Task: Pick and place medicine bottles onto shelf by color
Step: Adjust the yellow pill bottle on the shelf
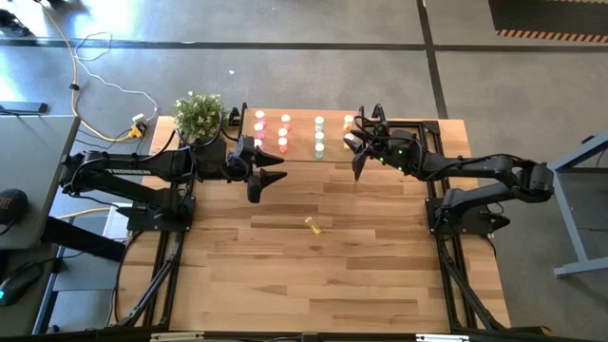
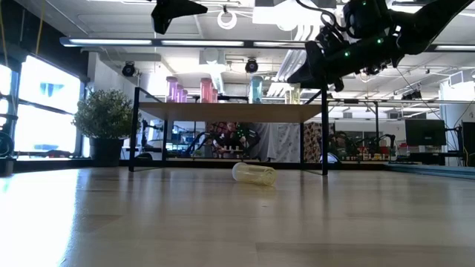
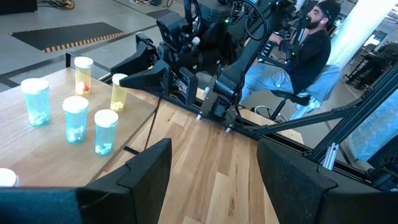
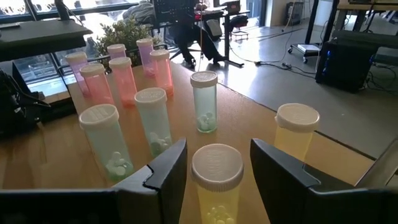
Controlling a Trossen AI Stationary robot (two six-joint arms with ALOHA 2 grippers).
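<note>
The shelf [image 1: 302, 152] stands at the table's far middle. Pink [image 4: 118, 78], pale green [image 4: 153, 118] and yellow [image 4: 296, 130] medicine bottles stand upright on their bases on it. My right gripper [image 1: 354, 144] is open at the shelf's right end. Its fingers [image 4: 168, 168] stand on either side of an upright yellow bottle [image 4: 216, 186], with a gap showing at each side of its cap. Another yellow bottle [image 1: 313, 225] lies on its side on the tabletop. My left gripper [image 3: 214, 180] hangs open over the table near the shelf's left front, with nothing between its fingers.
A potted plant [image 1: 199, 114] stands at the shelf's left end. A person [image 3: 301, 53] sits beyond the table's right side. Bare wooden tabletop [image 1: 323, 275] stretches from the shelf to the near edge, apart from the fallen bottle.
</note>
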